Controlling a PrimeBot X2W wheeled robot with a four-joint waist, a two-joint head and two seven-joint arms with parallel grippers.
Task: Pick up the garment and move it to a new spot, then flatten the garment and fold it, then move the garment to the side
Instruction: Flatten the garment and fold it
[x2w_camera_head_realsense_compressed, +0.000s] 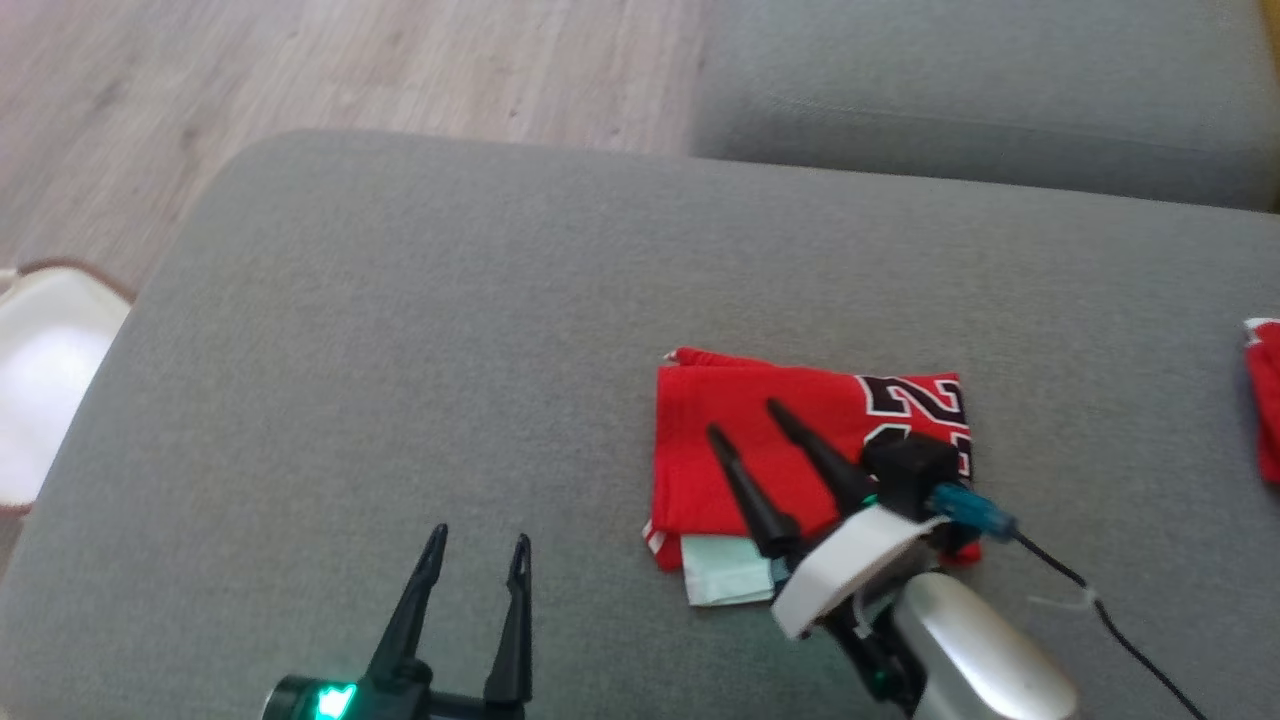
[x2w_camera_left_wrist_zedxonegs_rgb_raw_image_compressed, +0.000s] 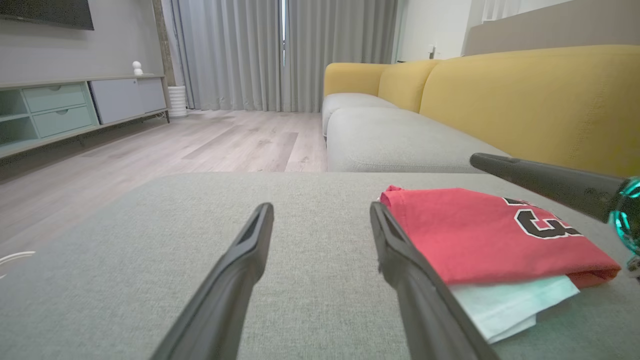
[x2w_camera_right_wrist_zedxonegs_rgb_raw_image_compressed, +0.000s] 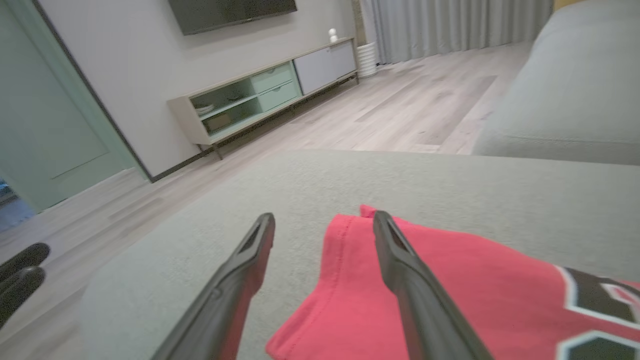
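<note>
The garment (x2w_camera_head_realsense_compressed: 820, 395) is a red jersey with black-and-white numbers, folded into a flat rectangle on the grey cushion (x2w_camera_head_realsense_compressed: 400, 330). A pale green layer (x2w_camera_head_realsense_compressed: 725, 575) sticks out from under its near edge. My right gripper (x2w_camera_head_realsense_compressed: 744, 417) hovers just over the garment's left half, open, with nothing between its fingers. In the right wrist view the garment (x2w_camera_right_wrist_zedxonegs_rgb_raw_image_compressed: 475, 280) lies under the right gripper (x2w_camera_right_wrist_zedxonegs_rgb_raw_image_compressed: 324, 215). My left gripper (x2w_camera_head_realsense_compressed: 481, 536) is open over bare cushion, left of the garment. The left wrist view has the left gripper (x2w_camera_left_wrist_zedxonegs_rgb_raw_image_compressed: 321, 206) beside the garment (x2w_camera_left_wrist_zedxonegs_rgb_raw_image_compressed: 465, 230).
Another red cloth (x2w_camera_head_realsense_compressed: 1265, 390) lies at the cushion's right edge. A white object (x2w_camera_head_realsense_compressed: 40, 380) sits off the left side. A grey sofa seat (x2w_camera_head_realsense_compressed: 980, 90) with a yellow backrest (x2w_camera_left_wrist_zedxonegs_rgb_raw_image_compressed: 525, 100) stands beyond. Wooden floor (x2w_camera_head_realsense_compressed: 300, 60) lies past the far-left edge.
</note>
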